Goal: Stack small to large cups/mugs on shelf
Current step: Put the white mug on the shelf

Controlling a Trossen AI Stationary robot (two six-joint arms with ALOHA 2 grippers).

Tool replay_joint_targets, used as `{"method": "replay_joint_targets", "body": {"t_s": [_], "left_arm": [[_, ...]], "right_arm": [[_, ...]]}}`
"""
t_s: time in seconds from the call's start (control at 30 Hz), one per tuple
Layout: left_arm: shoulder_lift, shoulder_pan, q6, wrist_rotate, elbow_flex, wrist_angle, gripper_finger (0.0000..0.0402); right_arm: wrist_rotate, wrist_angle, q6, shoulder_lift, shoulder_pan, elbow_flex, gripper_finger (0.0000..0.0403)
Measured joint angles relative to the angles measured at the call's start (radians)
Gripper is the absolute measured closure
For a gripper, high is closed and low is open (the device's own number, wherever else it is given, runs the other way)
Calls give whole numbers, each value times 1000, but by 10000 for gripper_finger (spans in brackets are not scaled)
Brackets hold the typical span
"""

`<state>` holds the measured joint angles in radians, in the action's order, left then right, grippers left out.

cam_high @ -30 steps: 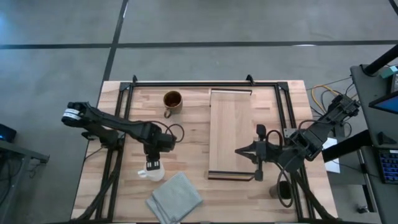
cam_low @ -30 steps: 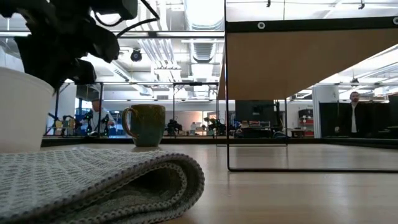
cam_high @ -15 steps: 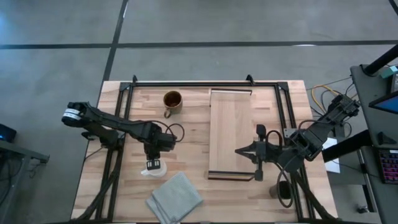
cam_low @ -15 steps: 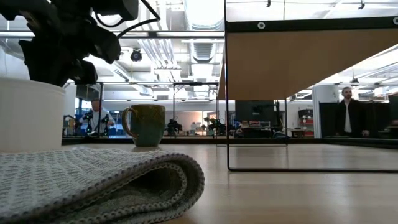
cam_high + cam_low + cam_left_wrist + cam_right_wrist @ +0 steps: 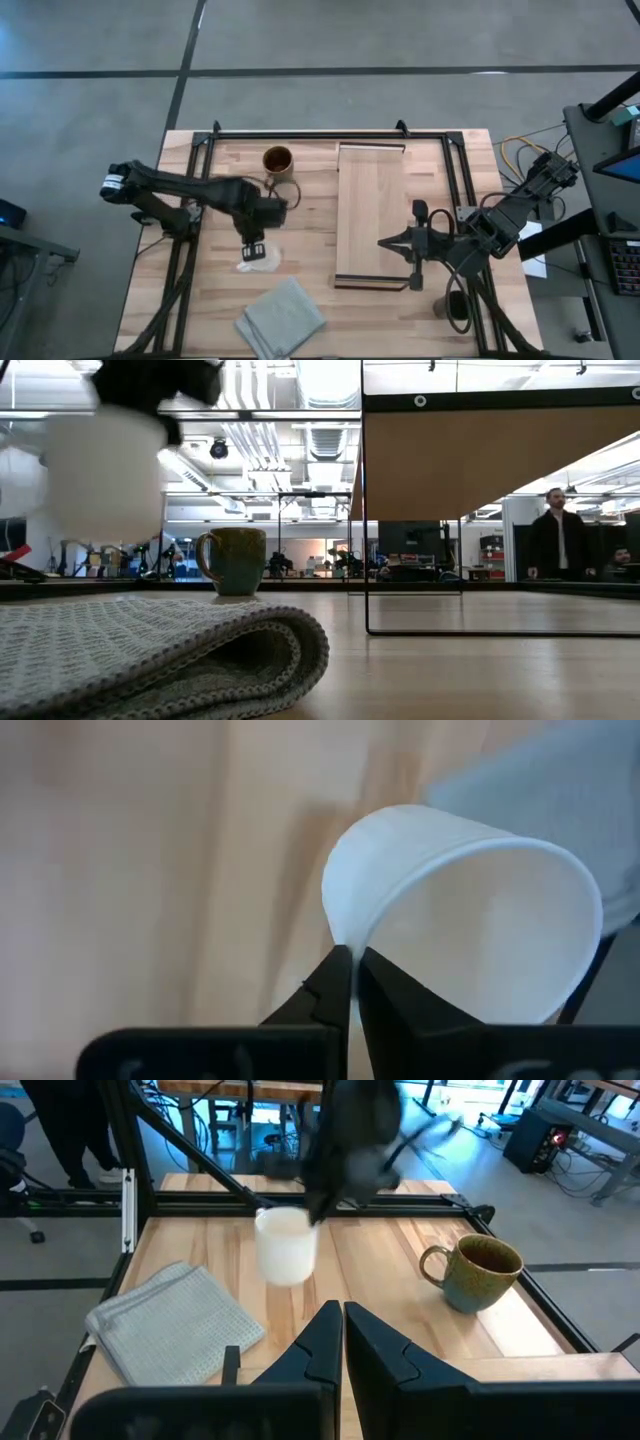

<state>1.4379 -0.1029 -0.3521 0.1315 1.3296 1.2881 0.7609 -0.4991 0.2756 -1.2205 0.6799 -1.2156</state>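
My left gripper [image 5: 254,250] is shut on a white mug [image 5: 260,263] above the table's left half; the mug also shows in the low view [image 5: 105,475] and the right wrist view [image 5: 286,1245]. An olive-brown mug [image 5: 277,162] stands on its base near the far edge. The light-wood shelf [image 5: 370,205] lies right of the middle. My right gripper [image 5: 383,242] is shut and empty at the shelf's near right side. The dark cup stands at the table's near right. My left gripper pinches the white mug's wall at its rim [image 5: 340,932], one finger inside the mug and one outside. The fingers come from above, pointing down. The mug hangs below them, lifted clear of the table.
A folded grey cloth [image 5: 282,318] lies at the near edge, just in front of the lifted mug. Dark frame rails [image 5: 320,133] run along the table's far side. A person [image 5: 555,545] stands in the room beyond.
My left gripper has risen and gone a little toward the table's right and far edges, after closing on the white mug. The white mug, which stood on the table beside the cloth, is now lifted clear.
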Motion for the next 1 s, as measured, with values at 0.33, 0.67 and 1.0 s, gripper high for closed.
{"method": "replay_joint_targets", "body": {"t_s": [0.33, 0.67, 1.0], "left_arm": [[165, 178, 159, -193, 625, 154, 401], [452, 341, 378, -166, 990, 88, 401], [548, 391, 363, -108, 968, -134, 402]], "right_arm": [[0, 4, 0, 0, 0, -3, 394], [201, -45, 129, 1, 0, -3, 394], [549, -270, 496, 0, -23, 25, 394]]}}
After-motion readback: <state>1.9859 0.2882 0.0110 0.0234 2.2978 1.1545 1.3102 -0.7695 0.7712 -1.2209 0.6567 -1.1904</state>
